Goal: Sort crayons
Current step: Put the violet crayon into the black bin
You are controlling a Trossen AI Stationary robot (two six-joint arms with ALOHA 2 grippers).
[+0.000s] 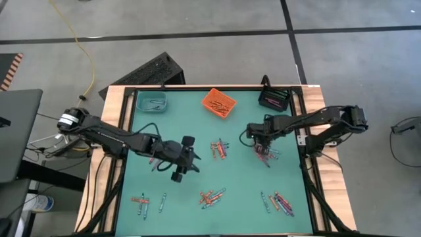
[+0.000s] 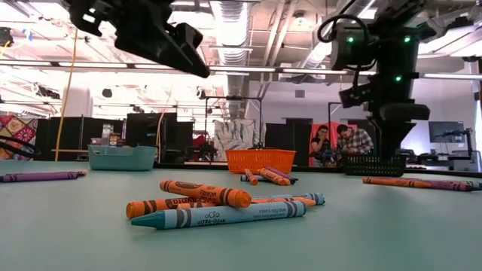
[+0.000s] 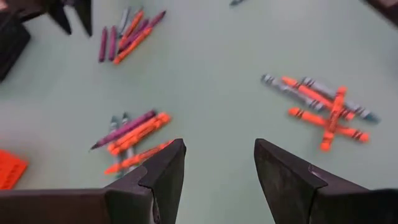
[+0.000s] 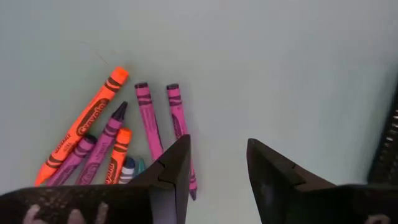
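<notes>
Crayons lie flat in small heaps on the green mat: one mid-table (image 1: 220, 149), one at the right (image 1: 266, 155), and others along the near side (image 1: 212, 197) (image 1: 281, 202) (image 1: 140, 201). My left gripper (image 1: 192, 158) (image 3: 217, 168) hovers open above the mat, left of the middle heap (image 3: 134, 140), with nothing between its fingers. My right gripper (image 1: 263, 143) (image 4: 217, 162) points down, open, just above the right heap; two pink crayons (image 4: 161, 124) lie beside one of its fingers, and orange and purple ones (image 4: 93, 140) lie further off.
Along the far edge stand a teal bin (image 1: 155, 102), an orange bin (image 1: 218, 102) and a black bin (image 1: 274, 99). Bare mat lies between the heaps. In the low view, people (image 2: 343, 143) sit in the room beyond the table.
</notes>
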